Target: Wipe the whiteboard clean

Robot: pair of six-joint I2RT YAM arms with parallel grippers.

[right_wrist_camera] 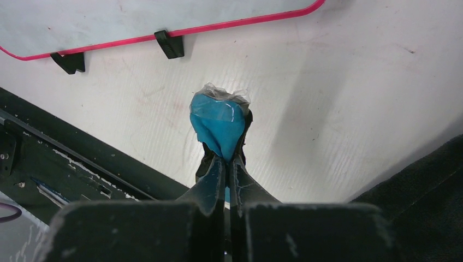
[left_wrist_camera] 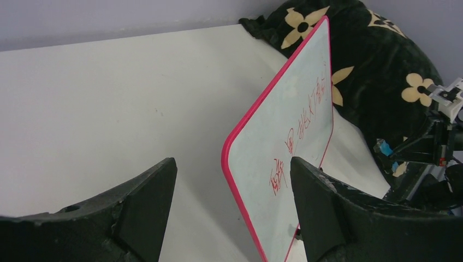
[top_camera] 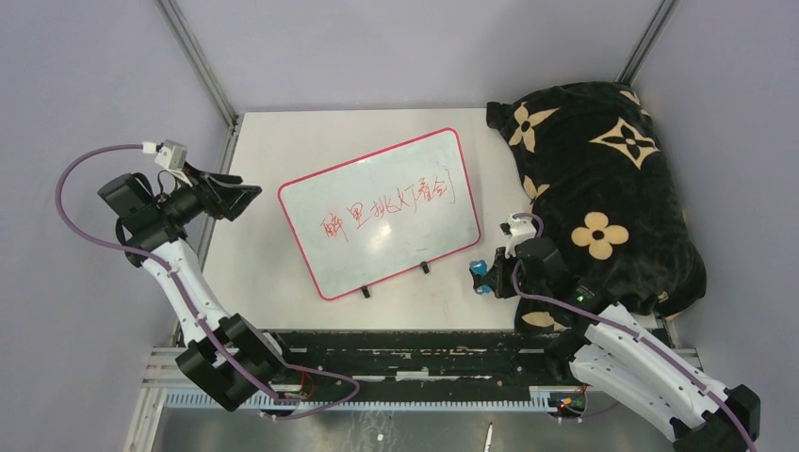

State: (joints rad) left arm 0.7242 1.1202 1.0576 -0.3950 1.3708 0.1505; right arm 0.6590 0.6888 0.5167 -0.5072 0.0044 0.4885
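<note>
Right pincer (right_wrist_camera: 226, 162) pinching blue wad (right_wrist_camera: 218, 123) near whiteboard (top_camera: 382, 212); left pincer (left_wrist_camera: 233, 170) standing spread; whiteboard looking stiff, light, slippery: bracing at its rim advised.

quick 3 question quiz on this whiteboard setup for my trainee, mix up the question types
1. True or false: the red writing on the large flat white whiteboard with a thin red border is already wiped off.
2. What is the right gripper shut on? A) a black marker B) a small crumpled blue wad under clear film C) nothing
3. Fill in: the gripper whose jaws stand wide open is the ___ gripper.

Key: 1 false, the writing is all there; 2 B; 3 left gripper.
</note>
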